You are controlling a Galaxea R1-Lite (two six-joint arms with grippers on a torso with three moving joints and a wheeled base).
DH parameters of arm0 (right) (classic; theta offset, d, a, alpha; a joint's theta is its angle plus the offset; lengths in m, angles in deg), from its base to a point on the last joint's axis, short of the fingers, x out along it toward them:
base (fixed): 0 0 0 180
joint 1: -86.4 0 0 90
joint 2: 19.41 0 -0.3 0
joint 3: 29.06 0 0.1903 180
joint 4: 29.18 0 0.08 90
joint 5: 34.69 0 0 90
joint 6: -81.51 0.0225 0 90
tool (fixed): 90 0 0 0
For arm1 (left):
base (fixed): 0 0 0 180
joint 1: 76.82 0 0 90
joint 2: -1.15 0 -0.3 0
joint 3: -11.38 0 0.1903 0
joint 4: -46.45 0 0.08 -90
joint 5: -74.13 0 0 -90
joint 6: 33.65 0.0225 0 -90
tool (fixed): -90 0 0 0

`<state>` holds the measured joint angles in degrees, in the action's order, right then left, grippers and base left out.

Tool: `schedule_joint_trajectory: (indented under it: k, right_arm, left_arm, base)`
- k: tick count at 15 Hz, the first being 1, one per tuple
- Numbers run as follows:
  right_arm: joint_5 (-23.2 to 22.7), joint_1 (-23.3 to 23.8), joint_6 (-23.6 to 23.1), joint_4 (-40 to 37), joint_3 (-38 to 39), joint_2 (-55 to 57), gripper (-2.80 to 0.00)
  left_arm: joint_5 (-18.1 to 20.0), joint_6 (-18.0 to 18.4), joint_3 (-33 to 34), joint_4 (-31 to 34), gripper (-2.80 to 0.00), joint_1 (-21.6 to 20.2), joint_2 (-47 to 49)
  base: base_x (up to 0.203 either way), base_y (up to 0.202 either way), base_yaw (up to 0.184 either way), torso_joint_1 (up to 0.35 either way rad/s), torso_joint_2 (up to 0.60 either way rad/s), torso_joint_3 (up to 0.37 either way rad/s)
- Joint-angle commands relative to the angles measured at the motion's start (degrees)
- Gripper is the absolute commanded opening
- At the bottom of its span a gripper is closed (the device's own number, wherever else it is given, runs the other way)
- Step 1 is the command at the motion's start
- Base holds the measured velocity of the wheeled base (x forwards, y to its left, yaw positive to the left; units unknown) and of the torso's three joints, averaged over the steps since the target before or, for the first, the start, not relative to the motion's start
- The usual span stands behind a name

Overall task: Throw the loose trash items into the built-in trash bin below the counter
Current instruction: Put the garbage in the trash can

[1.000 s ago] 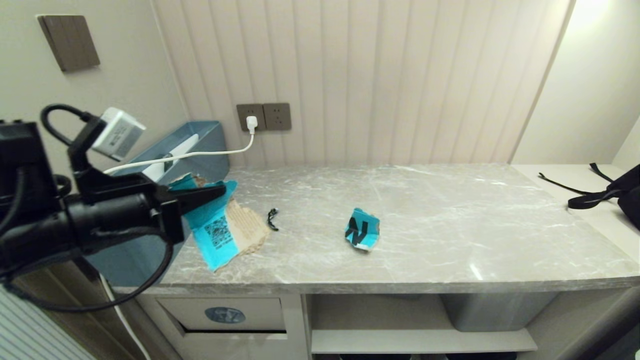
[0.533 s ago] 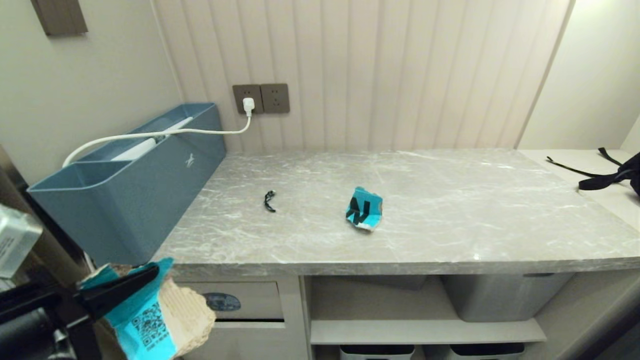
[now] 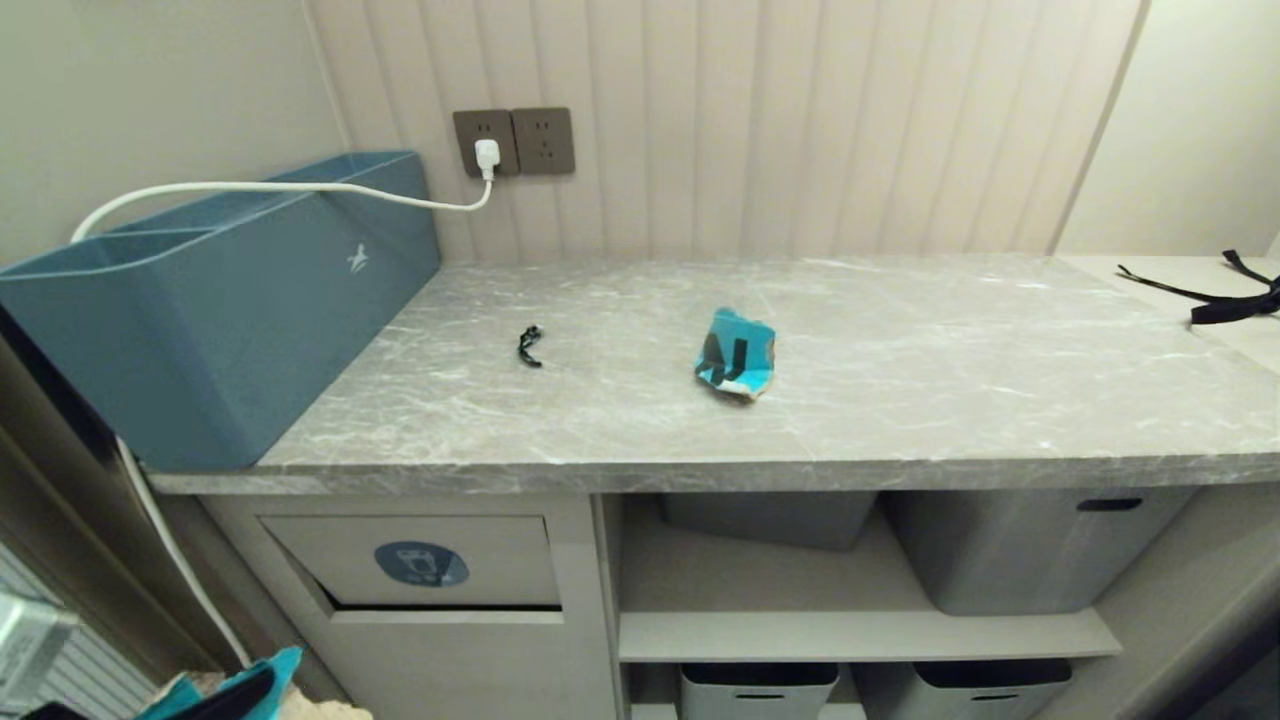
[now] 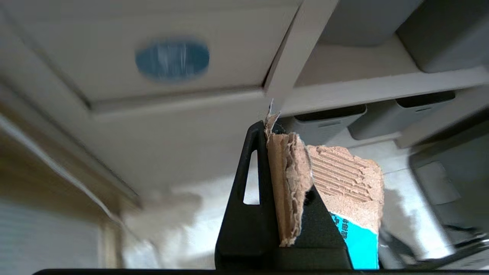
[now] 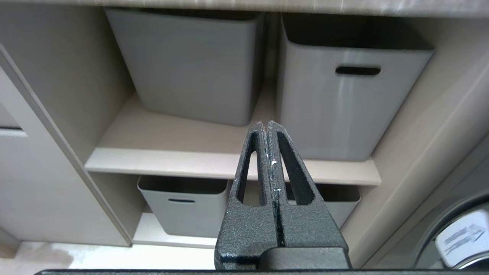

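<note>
Left claw (image 4: 284, 152) clamps torn cardboard (image 4: 340, 191).

Head cam: high, looks forward-down over counter (image 3: 800, 400) and cabinet front. Left wrist cam: low, close, tilted up at bin flap (image 4: 153, 57). Right wrist cam: level, faces grey tubs (image 5: 344, 95). All share cabinet front shelves.

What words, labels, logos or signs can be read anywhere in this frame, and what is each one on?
No quotable word or number reads clearly.
Blue oval sticker on the bin flap: white icon, no text.
Grey-blue box: small white logo, no letters.
Turquoise scrap on the counter: dark markings, not readable as letters.
Held cardboard piece in the left gripper: tiny dark print, too small to read.
</note>
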<state>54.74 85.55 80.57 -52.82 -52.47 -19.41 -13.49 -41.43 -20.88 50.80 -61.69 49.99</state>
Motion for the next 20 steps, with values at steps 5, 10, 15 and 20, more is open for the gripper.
schedule_joint_trajectory:
  k: [5,10,15,20]
  right_arm:
    - [0.0,0.0,0.1,0.0,0.0,0.0,-2.8]
    - [0.0,0.0,0.2,0.0,0.0,0.0,-2.8]
    - [0.2,0.0,0.5,0.0,0.0,0.0,-2.8]
    - [0.2,0.0,0.6,0.0,0.0,0.0,-2.8]
  left_arm:
    - [-1.2,-5.4,1.4,-1.3,-2.8,-0.5,7.3]
    - [-1.2,-5.5,-1.5,-10.0,-2.8,-0.9,15.9]
    - [-0.8,-5.6,-0.4,-21.8,-2.8,-1.3,26.5]
    - [1.0,-7.0,-0.8,-33.2,-2.8,-1.3,35.3]
  base:
    - [0.0,0.0,0.0,-0.199,0.49,0.284]
    - [0.0,0.0,0.0,-0.174,0.47,0.29]
    - [0.0,0.0,0.0,-0.144,0.46,0.305]
    - [0.0,0.0,0.0,-0.052,0.2,0.146]
